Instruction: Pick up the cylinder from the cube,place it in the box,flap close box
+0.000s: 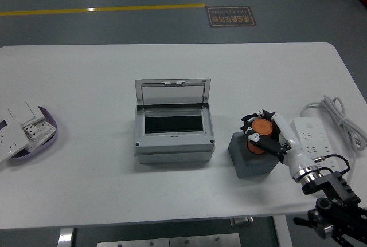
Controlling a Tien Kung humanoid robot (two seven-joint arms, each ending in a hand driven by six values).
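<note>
Right hand: reaching in from the lower right, fingers closing around the cylinder.
Cylinder: orange, sitting on top of the cube.
Cube: grey, standing just right of the box.
Box: lying mid-table, lid standing open.
Power strip: lying right of the cube.

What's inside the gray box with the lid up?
The gray box stands open, lid tilted up. Inside shows only a dark hollow; nothing visible in it, though its floor is too dark to see. The orange cylinder is on the cube, gripped by the right robot hand.
</note>
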